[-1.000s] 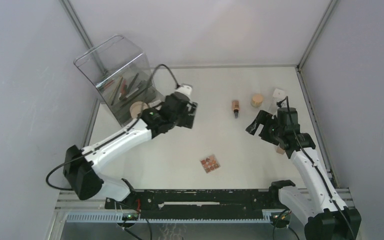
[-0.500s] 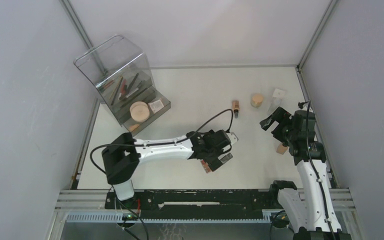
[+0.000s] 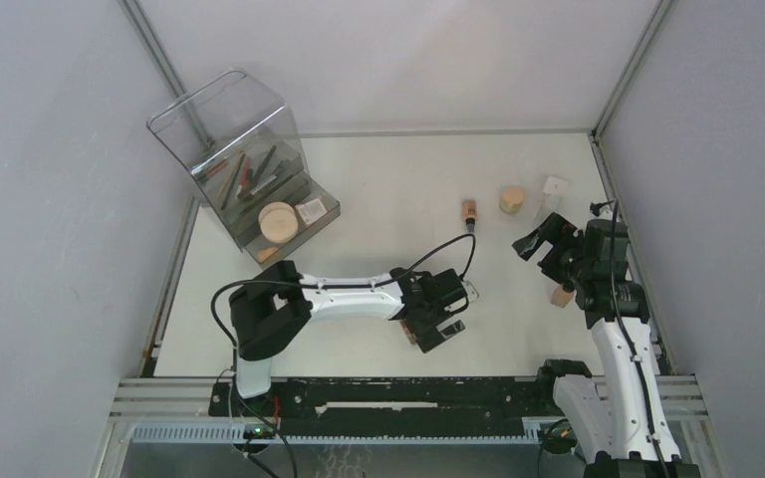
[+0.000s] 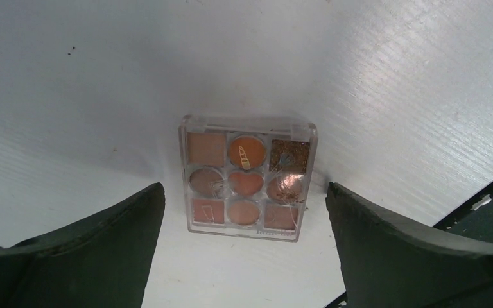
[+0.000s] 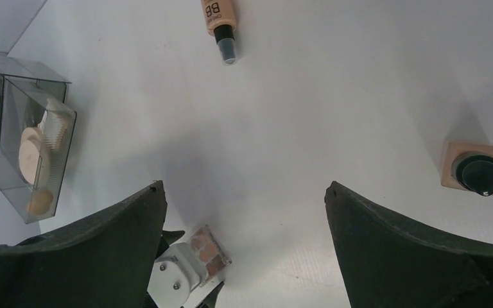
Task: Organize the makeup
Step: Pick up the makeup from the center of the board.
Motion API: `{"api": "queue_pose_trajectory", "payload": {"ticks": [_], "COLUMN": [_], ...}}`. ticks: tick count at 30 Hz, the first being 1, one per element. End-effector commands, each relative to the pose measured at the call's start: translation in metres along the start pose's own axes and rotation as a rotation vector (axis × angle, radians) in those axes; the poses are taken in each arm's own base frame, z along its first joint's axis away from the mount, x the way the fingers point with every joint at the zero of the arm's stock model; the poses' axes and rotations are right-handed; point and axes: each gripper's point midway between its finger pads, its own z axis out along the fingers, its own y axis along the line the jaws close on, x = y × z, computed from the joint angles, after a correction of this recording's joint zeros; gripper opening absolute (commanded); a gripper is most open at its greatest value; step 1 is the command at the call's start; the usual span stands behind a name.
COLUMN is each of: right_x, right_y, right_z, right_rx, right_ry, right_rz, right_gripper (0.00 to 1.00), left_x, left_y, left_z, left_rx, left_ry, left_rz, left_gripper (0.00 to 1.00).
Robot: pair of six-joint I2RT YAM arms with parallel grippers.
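White worktop (image 3: 379, 169), and the tan bottle (image 3: 469, 212) lies on its side out in the open. Just right of it is the jar (image 3: 511, 200), and further right a small pale square case (image 3: 555, 186). Well left of the bottle sits the clear organizer (image 3: 249, 179). Nearer than the bottle, the nine-pan palette (image 4: 247, 178) lies flat. Nearer and to the right, a beige square bottle with a black cap.

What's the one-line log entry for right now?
left gripper: open, flanking palette, no contact | right gripper: open, empty | stage: pre-grasp
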Motion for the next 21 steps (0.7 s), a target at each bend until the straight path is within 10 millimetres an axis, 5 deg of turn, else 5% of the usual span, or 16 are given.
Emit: {"api": "queue_pose_trajectory", "payload": {"ticks": [1,8,11,15,21], "right_x": [-0.014,-0.011,-0.01,-0.01,-0.011], "right_y": [0.01,0.009,0.009,0.009,0.011], "right_z": [-0.003,-0.002,-0.002,-0.002,-0.001], "right_rx": [-0.036,-0.042,-0.043,-0.042,-0.054], "right_ry": [-0.047,-0.041,-0.037,-0.035,-0.041], "right_rz": [-0.019,-0.024,-0.026,-0.031,-0.027], "right_gripper": [0.99,0.99,0.99,0.98,0.98], "left_x": [-0.019,-0.018,-0.02,-0.026,-0.026], "left_y": [-0.003,0.008,0.023,0.061,0.15], "left_z": [-0.001,0.001,-0.008,-0.034,-0.09], "left_rx": [0.026,0.118,0.123,0.033,-0.167], "left_ry": [-0.052,-0.066,-0.084,-0.124,-0.191], "left_rz": [0.011,-0.102,-0.153,-0.207,-0.359], "left_gripper": [0.97,0.67,0.63,0.62,0.61]}}
